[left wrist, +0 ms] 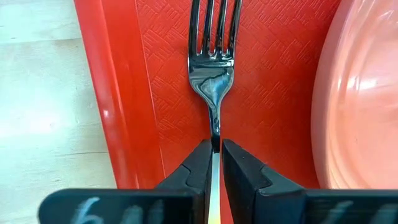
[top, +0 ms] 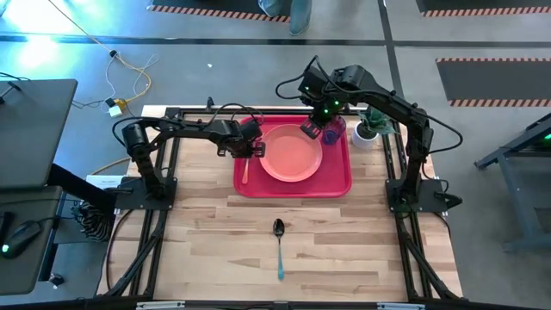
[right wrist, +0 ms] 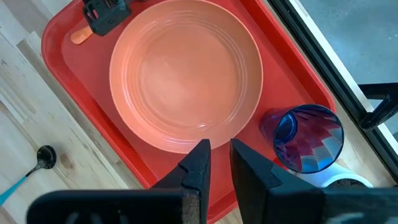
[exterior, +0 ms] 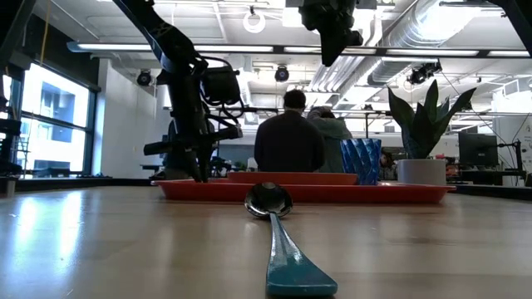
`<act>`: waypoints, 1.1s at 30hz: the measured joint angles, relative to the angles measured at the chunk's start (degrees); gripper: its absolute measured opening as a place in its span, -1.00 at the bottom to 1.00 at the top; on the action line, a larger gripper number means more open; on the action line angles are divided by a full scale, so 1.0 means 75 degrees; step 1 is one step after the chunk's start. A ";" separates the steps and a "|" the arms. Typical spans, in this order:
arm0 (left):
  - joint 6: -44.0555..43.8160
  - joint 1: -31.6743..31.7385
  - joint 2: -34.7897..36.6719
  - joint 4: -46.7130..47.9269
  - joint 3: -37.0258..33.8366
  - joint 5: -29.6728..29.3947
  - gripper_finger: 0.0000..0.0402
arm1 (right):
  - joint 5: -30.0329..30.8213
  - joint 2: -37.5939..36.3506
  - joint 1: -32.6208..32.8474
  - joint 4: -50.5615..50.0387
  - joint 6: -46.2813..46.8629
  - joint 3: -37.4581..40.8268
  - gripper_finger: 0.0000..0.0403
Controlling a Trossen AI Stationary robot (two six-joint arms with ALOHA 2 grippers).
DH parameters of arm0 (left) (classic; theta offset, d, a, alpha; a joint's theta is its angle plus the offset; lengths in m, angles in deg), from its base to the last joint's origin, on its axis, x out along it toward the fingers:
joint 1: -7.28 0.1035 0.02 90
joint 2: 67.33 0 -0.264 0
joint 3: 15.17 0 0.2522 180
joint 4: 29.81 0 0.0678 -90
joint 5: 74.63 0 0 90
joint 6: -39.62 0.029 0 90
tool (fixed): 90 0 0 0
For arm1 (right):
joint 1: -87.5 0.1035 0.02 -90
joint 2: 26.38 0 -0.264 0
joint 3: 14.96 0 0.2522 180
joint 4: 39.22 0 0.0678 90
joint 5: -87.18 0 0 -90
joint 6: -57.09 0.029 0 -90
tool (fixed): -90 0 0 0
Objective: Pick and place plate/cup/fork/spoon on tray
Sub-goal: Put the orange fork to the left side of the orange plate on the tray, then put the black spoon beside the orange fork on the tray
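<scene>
The red tray (top: pixel 340 185) lies at the table's far middle. The pink plate (top: pixel 291 155) sits in it, and the blue cup (top: pixel 334 131) stands upright in its far right corner. The fork (left wrist: pixel 214 56) lies along the tray's left side, tines toward the far edge and orange handle end (top: pixel 244 175) toward the near edge. My left gripper (top: pixel 255 148) is shut on the fork. My right gripper (top: pixel 312 131) hangs above the plate's far right rim beside the cup, empty, with a narrow gap between its fingers (right wrist: pixel 200 155). The teal-handled spoon (top: pixel 278 245) lies on the bare table. My left gripper pinches the fork's thin metal neck (left wrist: pixel 216 134), just behind the tines, between its two fingertips. The fingers come from above and lie along the fork. The orange handle end (right wrist: pixel 79 36) sticks out behind the gripper over the tray floor. I cannot tell whether the tines touch the tray.
A white pot with a green plant (top: pixel 366 133) stands just off the tray's far right corner, close to the cup. The spoon lies lengthwise in the near middle of the wooden table. People show beyond the table's far edge in the low view (exterior: pixel 289 137).
</scene>
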 joint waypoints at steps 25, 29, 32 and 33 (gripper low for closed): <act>0.1771 0.0061 0.0484 0.1620 0.0996 -0.0197 -0.86 | -0.0064 0.0000 0.0415 0.0006 0.0419 0.0000 -0.74; 0.2414 0.0026 0.1230 0.1680 0.0997 -0.0238 -0.86 | -0.0067 0.0000 0.0683 0.0003 0.0862 0.0000 -0.74; 0.2937 -0.0003 0.1909 0.1734 0.0997 -0.0356 -0.87 | -0.0067 0.0000 0.0918 0.0003 0.1289 0.0000 -0.74; 0.3109 -0.0014 0.2139 0.1761 0.0997 -0.0387 -0.87 | -0.0067 0.0000 0.1013 0.0004 0.1449 0.0000 -0.74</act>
